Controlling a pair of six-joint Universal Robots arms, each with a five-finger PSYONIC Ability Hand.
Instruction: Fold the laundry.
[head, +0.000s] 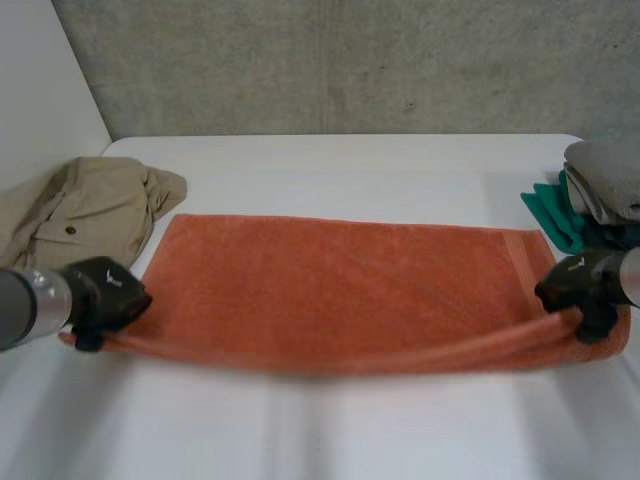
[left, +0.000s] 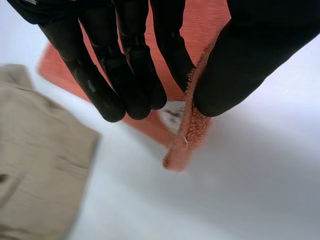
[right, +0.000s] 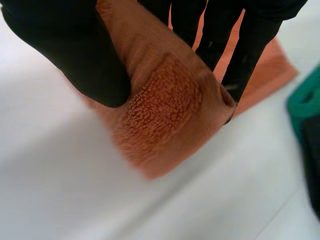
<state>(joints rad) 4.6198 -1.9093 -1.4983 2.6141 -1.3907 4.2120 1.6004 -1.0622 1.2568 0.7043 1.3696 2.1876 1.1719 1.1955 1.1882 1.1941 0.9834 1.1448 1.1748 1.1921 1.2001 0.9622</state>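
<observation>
An orange towel (head: 340, 290) lies spread across the white table (head: 330, 430), its near edge lifted a little off the surface. My left hand (head: 108, 295) pinches the towel's near left corner (left: 187, 135) between thumb and fingers (left: 135, 75). My right hand (head: 580, 285) grips the near right corner, where the towel (right: 170, 110) is bunched between thumb and fingers (right: 250, 45). The near edge hangs stretched between the two hands.
A beige garment (head: 85, 210) lies crumpled at the far left, close to my left hand, also beside the towel corner (left: 35, 165). A stack with grey cloth (head: 605, 180) over green cloth (head: 555, 215) sits at the right edge.
</observation>
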